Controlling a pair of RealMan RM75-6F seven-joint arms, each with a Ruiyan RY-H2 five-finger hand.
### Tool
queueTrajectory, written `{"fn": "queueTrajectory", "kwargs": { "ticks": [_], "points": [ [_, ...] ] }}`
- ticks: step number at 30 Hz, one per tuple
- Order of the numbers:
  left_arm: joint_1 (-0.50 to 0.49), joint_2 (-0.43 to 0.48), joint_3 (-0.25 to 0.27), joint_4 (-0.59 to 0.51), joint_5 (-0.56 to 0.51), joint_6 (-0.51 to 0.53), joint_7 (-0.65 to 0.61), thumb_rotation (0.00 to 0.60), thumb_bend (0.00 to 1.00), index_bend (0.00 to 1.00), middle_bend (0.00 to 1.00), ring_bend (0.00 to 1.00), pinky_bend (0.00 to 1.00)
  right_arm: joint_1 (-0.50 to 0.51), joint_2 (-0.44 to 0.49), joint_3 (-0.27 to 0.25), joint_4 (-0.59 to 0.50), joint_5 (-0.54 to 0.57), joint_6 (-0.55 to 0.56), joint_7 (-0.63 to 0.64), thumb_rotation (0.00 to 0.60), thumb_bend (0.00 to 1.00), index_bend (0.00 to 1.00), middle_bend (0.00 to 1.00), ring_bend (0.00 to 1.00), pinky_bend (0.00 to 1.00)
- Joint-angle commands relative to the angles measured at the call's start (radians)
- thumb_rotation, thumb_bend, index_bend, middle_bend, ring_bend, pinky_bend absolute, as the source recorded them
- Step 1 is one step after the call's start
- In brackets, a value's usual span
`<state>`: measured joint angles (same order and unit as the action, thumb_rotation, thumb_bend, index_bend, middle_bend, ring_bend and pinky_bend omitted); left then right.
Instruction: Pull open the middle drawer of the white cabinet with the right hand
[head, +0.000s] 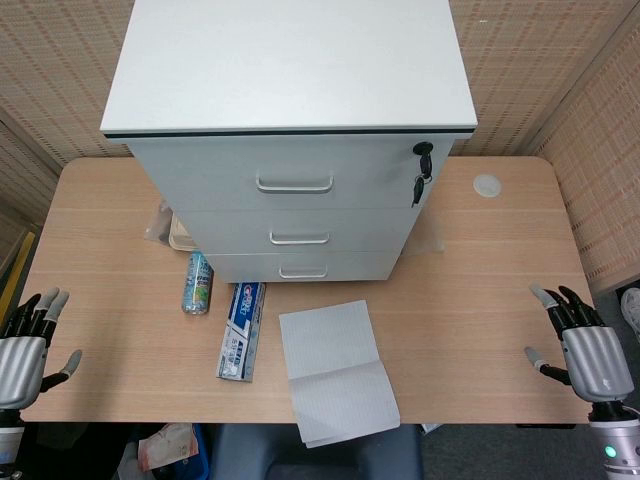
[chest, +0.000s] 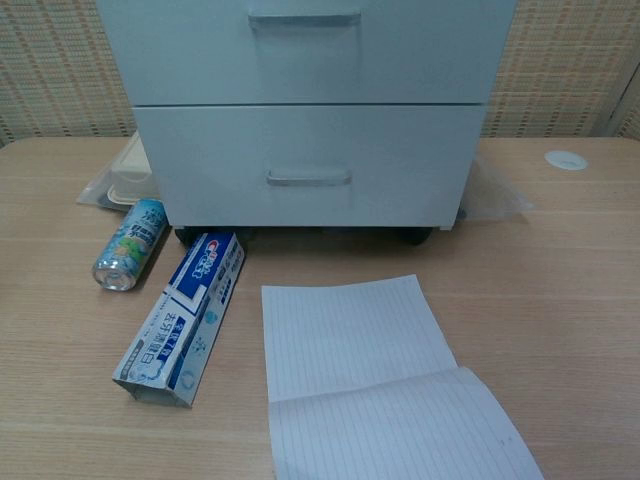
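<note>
The white cabinet (head: 290, 110) stands at the back middle of the wooden table (head: 470, 290), and all three of its drawers are closed. In the head view the middle drawer (head: 360, 230) carries a silver handle (head: 299, 238). The chest view shows that same middle drawer handle (chest: 303, 18) near the top edge, above the bottom drawer (chest: 400, 165). My right hand (head: 582, 348) hovers over the table's front right corner, fingers spread and holding nothing, far from the cabinet. At the front left edge my left hand (head: 24, 355) is likewise empty with its fingers apart. Neither hand appears in the chest view.
A key (head: 422, 172) hangs from the lock at the top drawer's right. In front of the cabinet lie a toothpaste box (head: 240, 330), a can (head: 197, 283) and a sheet of lined paper (head: 335, 370). A plastic container (chest: 128, 178) sits at the cabinet's left. A white round cap (head: 487, 185) lies at the back right.
</note>
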<state>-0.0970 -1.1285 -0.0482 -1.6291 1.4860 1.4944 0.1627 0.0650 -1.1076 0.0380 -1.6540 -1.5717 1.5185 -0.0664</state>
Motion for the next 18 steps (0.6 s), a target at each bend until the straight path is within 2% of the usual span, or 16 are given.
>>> {"fn": "queueTrajectory", "kwargs": {
  "ticks": [1, 12, 18],
  "points": [
    [0.0, 0.001, 0.002, -0.002, 0.001, -0.003, 0.002, 0.6, 0.29, 0.0, 0.0, 0.0, 0.11, -0.001, 0.001, -0.002, -0.002, -0.005, 0.001, 0.001, 0.6, 0.2, 0.09, 0.19, 0.11, 0.22],
    [-0.006, 0.011, -0.001, -0.007, 0.004, -0.007, -0.008, 0.6, 0.29, 0.0, 0.0, 0.01, 0.11, 0.008, 0.013, -0.009, -0.023, -0.039, -0.002, -0.007, 0.6, 0.19, 0.09, 0.21, 0.12, 0.22],
    [-0.014, 0.021, -0.003, -0.012, 0.009, -0.015, -0.011, 0.6, 0.29, 0.0, 0.0, 0.02, 0.11, 0.043, 0.031, -0.001, -0.066, -0.077, -0.027, -0.046, 0.6, 0.19, 0.09, 0.27, 0.2, 0.24]
  ]
}}
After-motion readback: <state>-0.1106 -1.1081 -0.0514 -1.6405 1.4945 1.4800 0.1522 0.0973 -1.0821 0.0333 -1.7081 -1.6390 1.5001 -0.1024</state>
